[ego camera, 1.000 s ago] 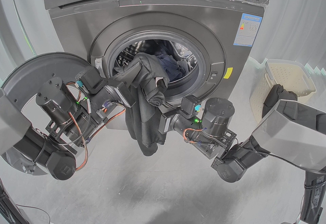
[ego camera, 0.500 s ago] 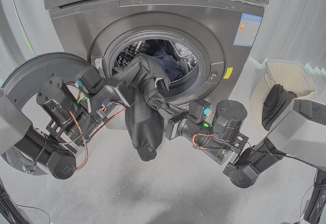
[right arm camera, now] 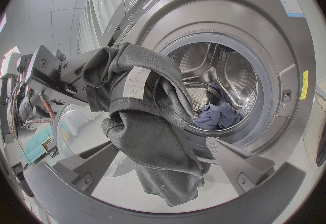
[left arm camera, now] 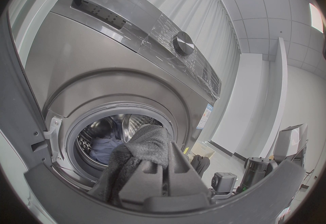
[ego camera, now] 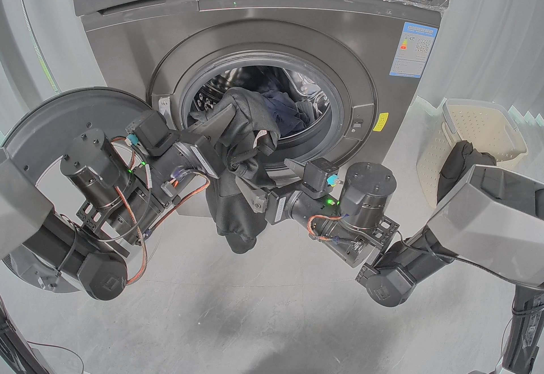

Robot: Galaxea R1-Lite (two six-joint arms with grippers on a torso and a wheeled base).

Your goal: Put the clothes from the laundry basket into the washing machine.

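washing machine [ego camera: 249,46]: door swung open, blue clothes [right arm camera: 217,116] sitting in the drum
laundry basket [ego camera: 481,125]: on the floor off to the right
black garment [ego camera: 243,125]: hanging right at the drum mouth
left gripper [left arm camera: 166,153]: pinched tight on the black garment
right gripper [right arm camera: 159,151]: fingers spread wide, black garment dangling between them

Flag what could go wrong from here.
1. Most of the dark garment hangs below the door rim, outside the drum; it could snag or slide out when the left end effector lets go.
2. The open right end effector straddles the hanging part and may tangle.
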